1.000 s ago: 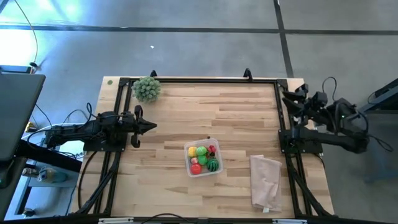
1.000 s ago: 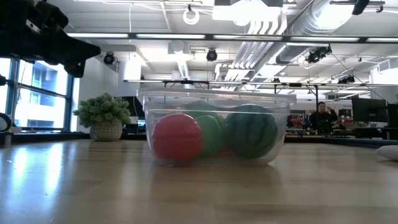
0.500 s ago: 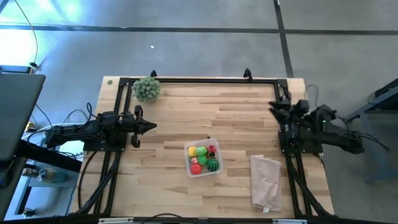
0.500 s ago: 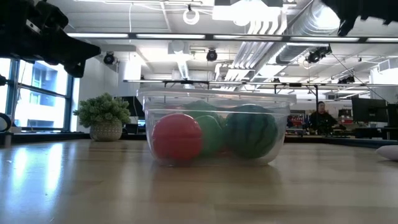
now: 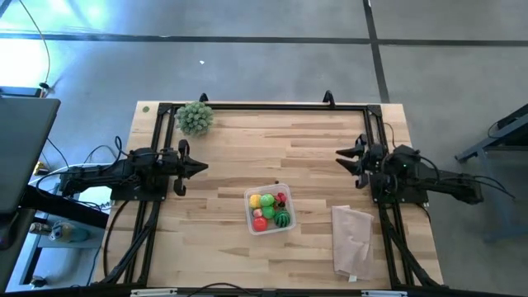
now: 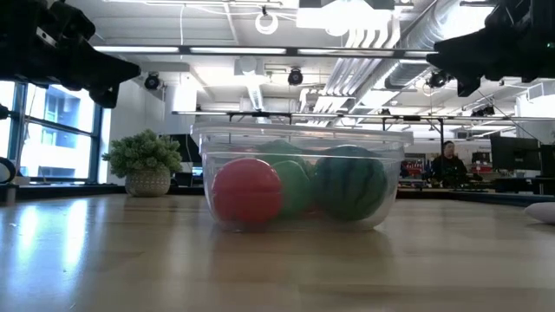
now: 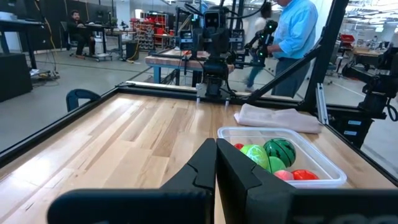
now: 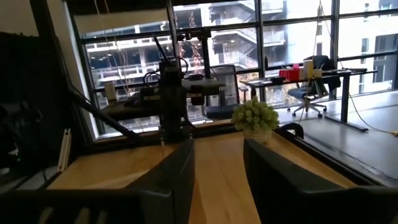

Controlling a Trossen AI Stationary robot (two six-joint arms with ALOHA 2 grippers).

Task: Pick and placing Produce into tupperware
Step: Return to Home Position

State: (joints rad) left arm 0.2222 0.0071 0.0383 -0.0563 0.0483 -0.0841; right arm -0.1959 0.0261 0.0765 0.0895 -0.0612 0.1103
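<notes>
The clear tupperware [image 5: 269, 209] stands on the wooden table, a little toward the near edge. The produce lies inside it: a yellow piece [image 5: 266, 200], a red ball [image 6: 247, 192] and a striped watermelon ball [image 6: 349, 182]. My left gripper [image 5: 202, 167] waits at the table's left edge, level and shut, with nothing in it; its closed fingers [image 7: 216, 146] point toward the tupperware [image 7: 283, 158]. My right gripper [image 5: 340, 157] hovers level at the right edge. It is open and empty, and points across the table [image 8: 217, 149].
A grey-green bushy ball [image 5: 195, 118] sits in the far left corner. A pale bag [image 5: 352, 239] lies near the right edge, just right of the tupperware. A black frame [image 5: 272, 106] rims the table. A person [image 7: 292, 31] stands beyond the right edge.
My right gripper has come down from high beyond the table's right edge. It has swung toward the left and near edges and tipped nearer to level, and its dark fingers have dropped into the top right of the low view. The tupperware and produce have not moved.
</notes>
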